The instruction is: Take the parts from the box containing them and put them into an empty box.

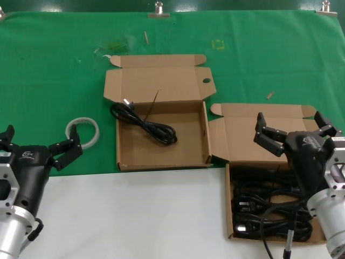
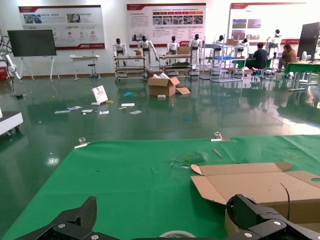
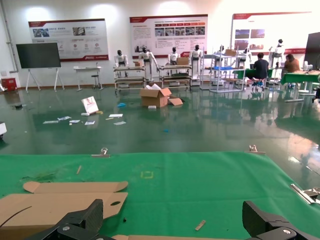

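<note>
The right jaws (image 1: 294, 129) hang wide open and empty over the full box (image 1: 269, 121), with the heap of cords (image 1: 264, 208) just below and nearer the robot. One cord (image 1: 145, 125) lies in the other box (image 1: 161, 159), draped over its left wall. The left jaws (image 1: 40, 144) are spread open, holding nothing, beside the tape ring (image 1: 82, 131) on the counter (image 1: 135, 210).
</note>
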Motion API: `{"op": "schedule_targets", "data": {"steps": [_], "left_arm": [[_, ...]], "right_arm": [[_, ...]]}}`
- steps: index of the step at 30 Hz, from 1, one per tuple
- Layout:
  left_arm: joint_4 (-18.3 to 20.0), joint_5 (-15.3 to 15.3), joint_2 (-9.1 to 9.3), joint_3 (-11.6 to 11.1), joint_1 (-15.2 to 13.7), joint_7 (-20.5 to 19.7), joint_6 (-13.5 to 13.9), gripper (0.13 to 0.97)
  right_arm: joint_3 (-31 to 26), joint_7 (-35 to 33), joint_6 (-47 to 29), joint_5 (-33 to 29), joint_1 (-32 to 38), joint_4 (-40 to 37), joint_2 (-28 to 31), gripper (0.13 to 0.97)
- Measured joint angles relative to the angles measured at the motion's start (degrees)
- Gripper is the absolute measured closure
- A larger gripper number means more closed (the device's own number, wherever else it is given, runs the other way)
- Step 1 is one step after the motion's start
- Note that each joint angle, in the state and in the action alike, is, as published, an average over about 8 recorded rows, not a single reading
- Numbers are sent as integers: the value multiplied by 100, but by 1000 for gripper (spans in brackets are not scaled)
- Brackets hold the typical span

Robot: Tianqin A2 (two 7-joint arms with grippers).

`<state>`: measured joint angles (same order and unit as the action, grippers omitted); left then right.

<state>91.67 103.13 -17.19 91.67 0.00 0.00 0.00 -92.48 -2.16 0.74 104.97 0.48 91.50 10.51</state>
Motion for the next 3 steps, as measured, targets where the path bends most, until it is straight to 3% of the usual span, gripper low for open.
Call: {"op": "schedule_targets", "data": {"steps": [3], "left_arm": [[0, 0, 0, 0, 0, 0, 0, 132]], "right_arm": [[0, 0, 0, 0, 0, 0, 0, 129]]}}
